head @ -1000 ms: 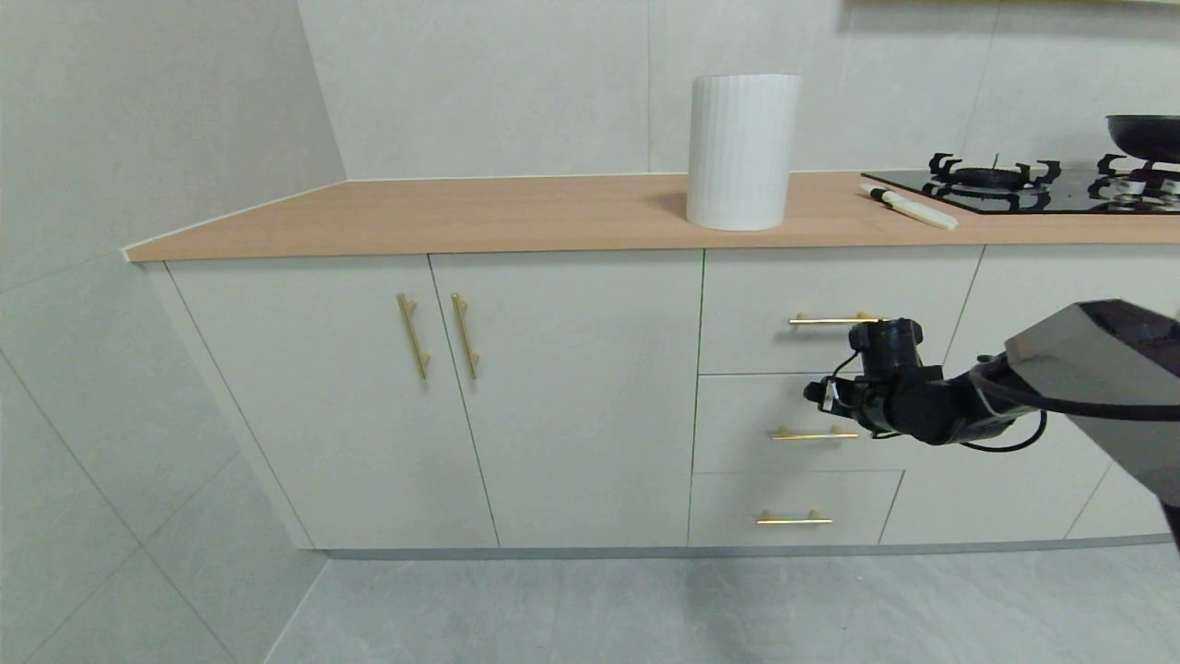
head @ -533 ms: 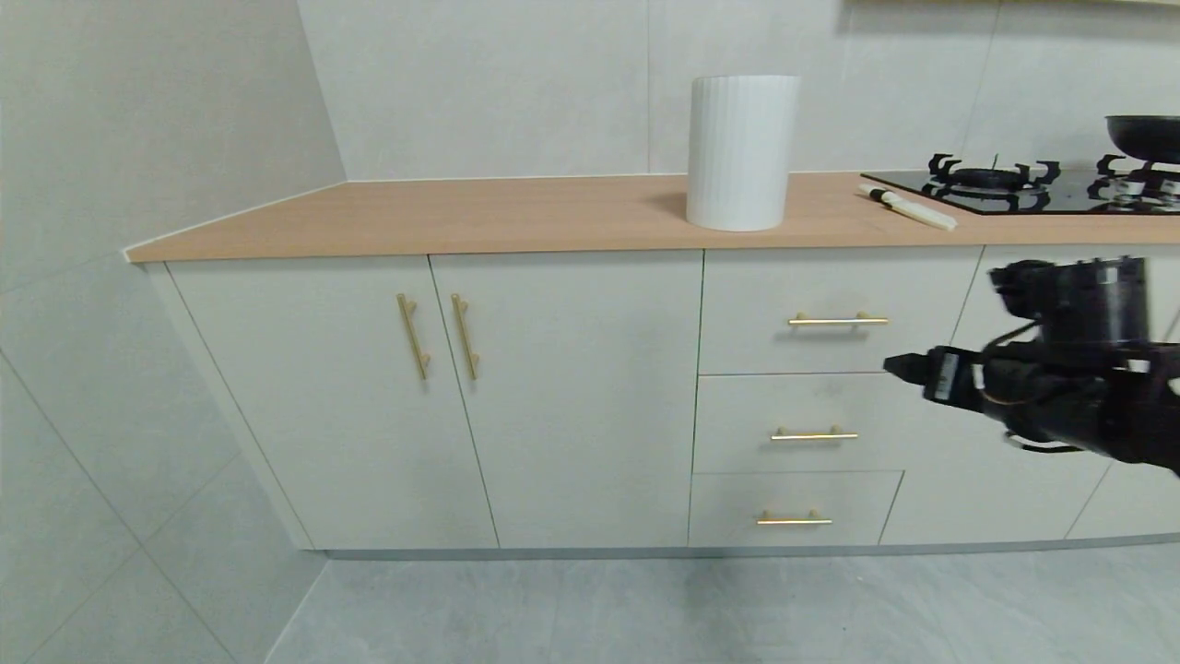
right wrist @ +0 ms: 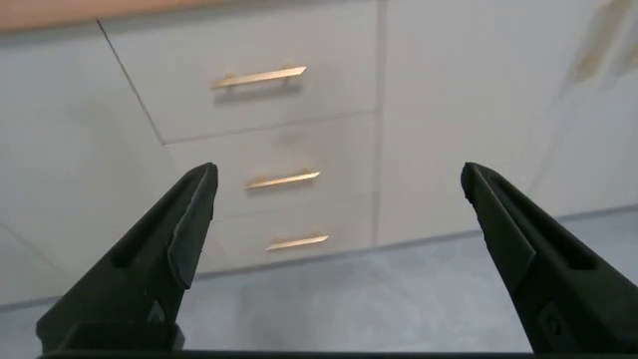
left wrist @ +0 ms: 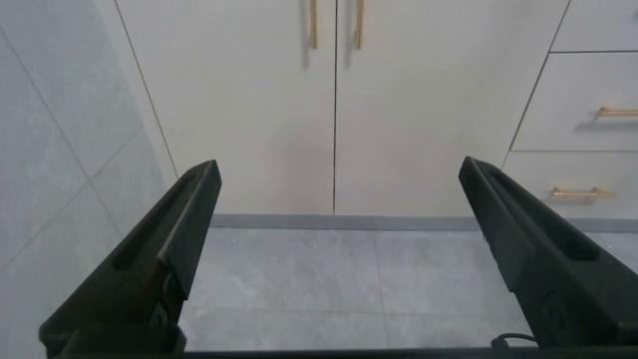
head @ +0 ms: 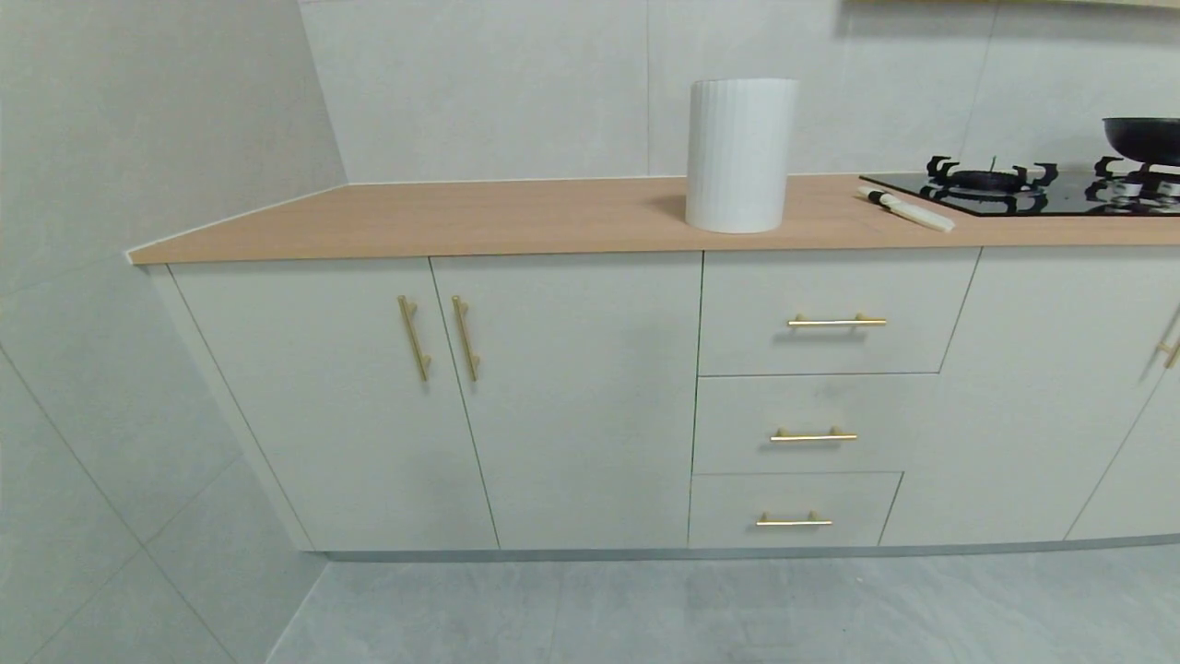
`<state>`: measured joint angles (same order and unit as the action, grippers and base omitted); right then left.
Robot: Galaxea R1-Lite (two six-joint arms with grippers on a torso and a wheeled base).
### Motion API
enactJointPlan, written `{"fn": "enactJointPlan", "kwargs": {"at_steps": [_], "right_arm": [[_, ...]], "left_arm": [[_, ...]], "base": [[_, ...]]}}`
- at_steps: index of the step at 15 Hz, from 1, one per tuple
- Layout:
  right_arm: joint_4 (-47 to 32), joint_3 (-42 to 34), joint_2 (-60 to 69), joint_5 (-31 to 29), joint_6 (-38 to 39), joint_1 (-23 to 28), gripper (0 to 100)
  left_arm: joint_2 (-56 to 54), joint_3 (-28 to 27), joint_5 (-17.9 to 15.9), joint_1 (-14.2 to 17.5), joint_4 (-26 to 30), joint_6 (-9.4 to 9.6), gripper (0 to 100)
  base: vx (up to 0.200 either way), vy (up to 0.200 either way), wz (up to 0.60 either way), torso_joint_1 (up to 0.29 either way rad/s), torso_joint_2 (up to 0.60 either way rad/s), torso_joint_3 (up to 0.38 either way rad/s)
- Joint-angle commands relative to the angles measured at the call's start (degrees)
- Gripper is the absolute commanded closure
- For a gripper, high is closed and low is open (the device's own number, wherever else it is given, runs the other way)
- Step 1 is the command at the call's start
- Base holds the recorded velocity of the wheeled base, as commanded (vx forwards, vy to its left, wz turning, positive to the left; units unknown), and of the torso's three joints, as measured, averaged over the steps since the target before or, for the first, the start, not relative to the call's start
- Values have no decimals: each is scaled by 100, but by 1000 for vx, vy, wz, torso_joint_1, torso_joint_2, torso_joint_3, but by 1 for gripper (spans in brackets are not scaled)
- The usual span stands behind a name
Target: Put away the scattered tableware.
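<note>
At the upper right of the head view, a cream-handled utensil [head: 906, 208] lies on the wooden bench [head: 461, 217], between the white ribbed canister [head: 740, 154] and the hob [head: 1023, 192]. The left claw [left wrist: 339, 178] and the right claw [right wrist: 339, 178] both gape wide and hold nothing.

The left gripper [left wrist: 337, 172] is held with its two dark fingers [left wrist: 169, 249] spread wide apart and is pointed forward and slightly downward. The right gripper [right wrist: 337, 175] is held the same way, its fingers [right wrist: 528, 259] parted widely and pointed forward.
</note>
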<state>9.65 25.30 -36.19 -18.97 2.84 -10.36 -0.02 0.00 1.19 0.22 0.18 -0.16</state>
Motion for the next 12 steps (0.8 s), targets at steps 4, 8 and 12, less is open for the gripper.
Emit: {"fn": "enactJointPlan", "kwargs": {"at_steps": [4, 8, 12], "right_arm": [[-1906, -253, 3048, -309, -609, 254, 0], [-1915, -438, 3066, -889, -609, 553, 0], [-1906, -939, 3611, -731, -829, 1063, 0]], "left_arm": [[2, 0, 4, 4, -1, -2, 0], [2, 0, 4, 4, -1, -2, 0], [2, 0, 4, 4, -1, -2, 0]], "base": [[0, 0, 0, 0, 0, 0], [0, 0, 0, 0, 0, 0], [0, 0, 0, 0, 0, 0]]}}
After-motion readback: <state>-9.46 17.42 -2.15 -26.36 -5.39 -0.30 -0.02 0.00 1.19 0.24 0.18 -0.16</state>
